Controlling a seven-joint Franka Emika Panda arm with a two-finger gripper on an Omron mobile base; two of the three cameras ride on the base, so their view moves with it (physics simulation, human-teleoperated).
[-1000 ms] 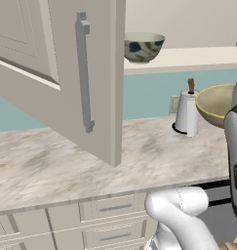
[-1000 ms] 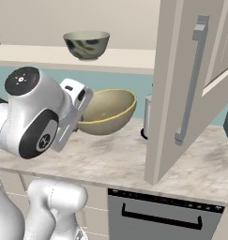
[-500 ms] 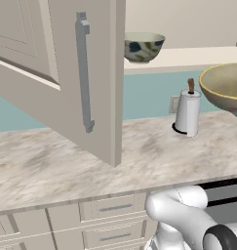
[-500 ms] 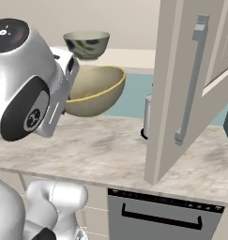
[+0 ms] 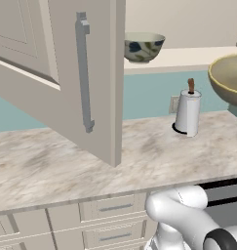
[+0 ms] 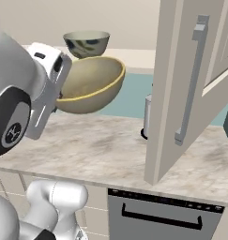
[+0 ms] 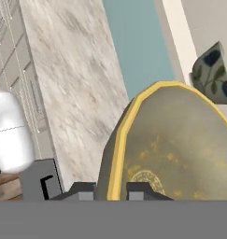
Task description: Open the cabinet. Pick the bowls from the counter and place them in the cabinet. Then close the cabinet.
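Tan bowl (image 6: 89,84) held above the counter (image 6: 101,150).
Its rim is clamped by the fingers (image 7: 111,189); the floral bowl (image 5: 144,46) is seated in the open cabinet (image 5: 188,57).

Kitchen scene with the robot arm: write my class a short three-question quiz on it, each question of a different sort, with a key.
1. True or false: the floral bowl already sits on the cabinet shelf.
2. What does the gripper hold?
A. the paper towel roll
B. the tan-yellow bowl
C. the door handle
3. Fill in: the cabinet door stands ____ over the counter.

Key:
1. True.
2. B; the fingers pinch its rim, and it hangs in the air above the counter, in front of the shelf.
3. Open.
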